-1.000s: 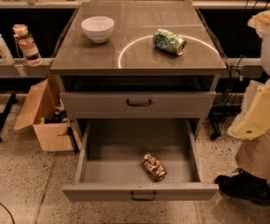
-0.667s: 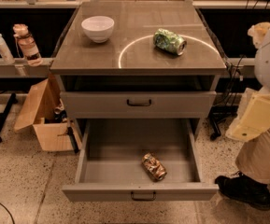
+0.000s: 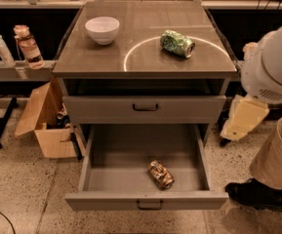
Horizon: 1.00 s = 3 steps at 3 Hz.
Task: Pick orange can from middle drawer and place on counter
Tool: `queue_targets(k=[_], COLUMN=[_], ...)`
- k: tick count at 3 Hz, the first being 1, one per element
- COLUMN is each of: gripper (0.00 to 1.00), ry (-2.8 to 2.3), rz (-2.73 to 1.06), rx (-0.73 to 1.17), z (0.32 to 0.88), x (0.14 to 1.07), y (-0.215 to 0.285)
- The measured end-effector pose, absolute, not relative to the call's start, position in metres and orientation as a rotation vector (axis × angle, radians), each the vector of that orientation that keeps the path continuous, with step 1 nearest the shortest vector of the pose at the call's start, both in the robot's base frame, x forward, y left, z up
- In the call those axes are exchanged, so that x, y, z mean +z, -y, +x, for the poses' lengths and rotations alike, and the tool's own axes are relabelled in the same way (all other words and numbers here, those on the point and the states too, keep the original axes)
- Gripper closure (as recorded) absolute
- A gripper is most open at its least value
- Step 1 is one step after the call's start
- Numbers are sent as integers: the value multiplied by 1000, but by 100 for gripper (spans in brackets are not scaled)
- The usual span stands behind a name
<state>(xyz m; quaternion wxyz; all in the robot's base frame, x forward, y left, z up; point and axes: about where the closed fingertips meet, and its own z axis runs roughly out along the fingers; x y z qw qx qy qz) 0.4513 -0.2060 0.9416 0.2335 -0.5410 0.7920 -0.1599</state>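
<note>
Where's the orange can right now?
Orange can lies in the open middle drawer, right of centre near its front; the gripper is in view.

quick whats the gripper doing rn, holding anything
Gripper: open; it hangs right of the cabinet, clear of the orange can lying in the open middle drawer.

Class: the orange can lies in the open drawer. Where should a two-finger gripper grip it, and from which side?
Best from above, across the mid-body of the orange can: it lies on its side, diagonal on the middle drawer floor, clear of the side walls. The gripper is in view.
</note>
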Motion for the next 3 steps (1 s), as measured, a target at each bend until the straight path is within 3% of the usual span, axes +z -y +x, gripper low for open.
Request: queue_targets(k=[3], gripper=[0], ry=[-2228], rz=[-1701], rx=[-275], z=[481], x=[858], y=[202])
